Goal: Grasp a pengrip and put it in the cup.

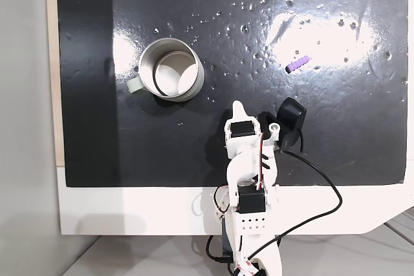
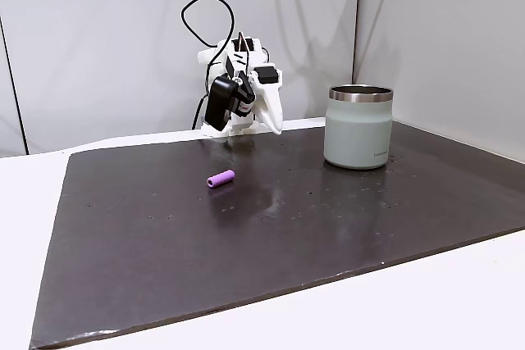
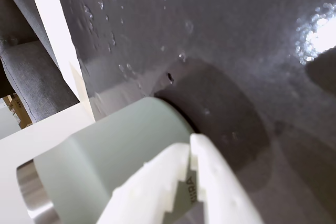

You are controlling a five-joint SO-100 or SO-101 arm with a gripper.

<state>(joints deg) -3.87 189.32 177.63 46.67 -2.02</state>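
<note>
Pengrip (image 1: pixel 298 64): one small light-purple ribbed tube, slightly curved, lying on its side on the dark glossy mat (image 1: pixel 194 159), free of any contact; in a fixed view from above it sits to the upper right, beside a bright glare patch, and in a fixed view from the side (image 2: pixel 221 179) it rests well left of the cup. Cup (image 1: pixel 171 69): round, pale grey-green body, upright and open, with a metal rim, a dark ring line inside, and a small handle at its lower left seen from above; in a fixed view from the side (image 2: pixel 358 126) it stands on the mat toward the right. My pincer (image 1: pixel 239 105): white, empty, fingers drawn together with the tips meeting, as the wrist view (image 3: pixel 190 150) shows, pointed toward the cup's wall (image 3: pixel 113 150); it hangs between cup and pengrip, apart from both. Surface (image 1: pixel 129 214): white, carrying the mat, with my arm's base at its near edge and a black cable (image 1: pixel 317 179) looping beside it.
</note>
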